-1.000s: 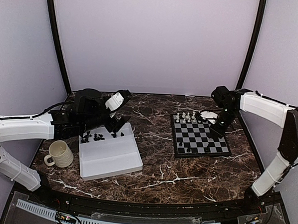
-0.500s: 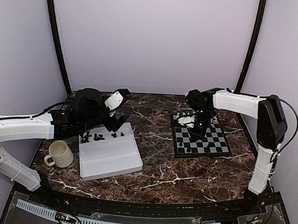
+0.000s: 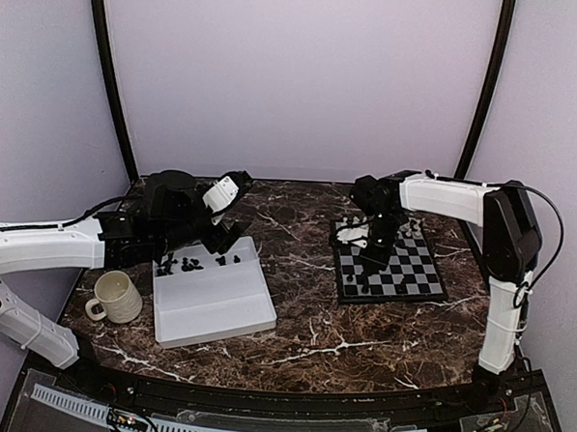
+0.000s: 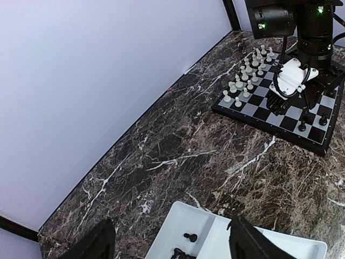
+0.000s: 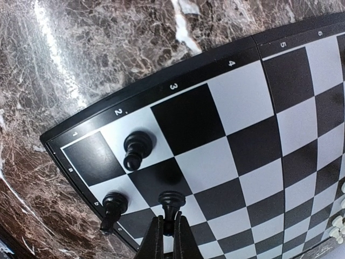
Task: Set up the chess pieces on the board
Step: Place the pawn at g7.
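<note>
Marble-veined brown table (image 3: 312, 324), two robot arms at work: the right gripper (image 5: 168, 233), fingers pinched together on a black chessman (image 5: 171, 202), hangs low over the left side of the board (image 5: 242, 97), near two other black chessmen (image 5: 136, 150) standing by its near edge. White chessmen (image 4: 241, 86) line the far edge. Trouble looks likeliest at release. The piece is tiny, smooth and round-headed, so a tilted or off-centre set-down could topple it, and withdrawing fingers could clip a neighbour. The board is glossy, with black and silver-grey checks inside a thin black rim printed with white numerals. The left gripper (image 4: 172, 237), jaws wide and holding nothing, hangs over a white walled tray (image 4: 302, 249) where loose black pieces (image 4: 190, 236) lie.
</note>
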Controlling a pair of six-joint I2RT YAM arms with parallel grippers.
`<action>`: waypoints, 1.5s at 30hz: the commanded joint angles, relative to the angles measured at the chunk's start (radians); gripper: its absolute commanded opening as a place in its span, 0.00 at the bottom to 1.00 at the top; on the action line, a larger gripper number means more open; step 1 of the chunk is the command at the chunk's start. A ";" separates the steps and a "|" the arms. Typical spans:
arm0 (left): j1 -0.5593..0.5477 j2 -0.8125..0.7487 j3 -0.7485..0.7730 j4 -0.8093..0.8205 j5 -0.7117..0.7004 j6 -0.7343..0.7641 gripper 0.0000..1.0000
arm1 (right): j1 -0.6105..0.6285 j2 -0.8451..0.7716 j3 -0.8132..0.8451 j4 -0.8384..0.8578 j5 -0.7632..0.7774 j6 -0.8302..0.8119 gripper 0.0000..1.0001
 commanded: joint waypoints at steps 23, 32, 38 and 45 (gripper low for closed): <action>0.008 -0.002 0.025 -0.015 0.004 0.014 0.75 | 0.019 0.057 0.046 -0.052 -0.033 -0.023 0.07; 0.007 0.003 0.026 -0.018 0.008 0.015 0.75 | 0.021 0.052 0.044 -0.044 -0.039 -0.020 0.22; 0.008 0.003 0.028 -0.019 0.012 0.015 0.75 | 0.021 0.056 0.048 -0.037 -0.047 -0.015 0.17; 0.008 0.004 0.028 -0.021 0.017 0.014 0.75 | 0.023 0.064 0.061 -0.031 -0.058 -0.009 0.09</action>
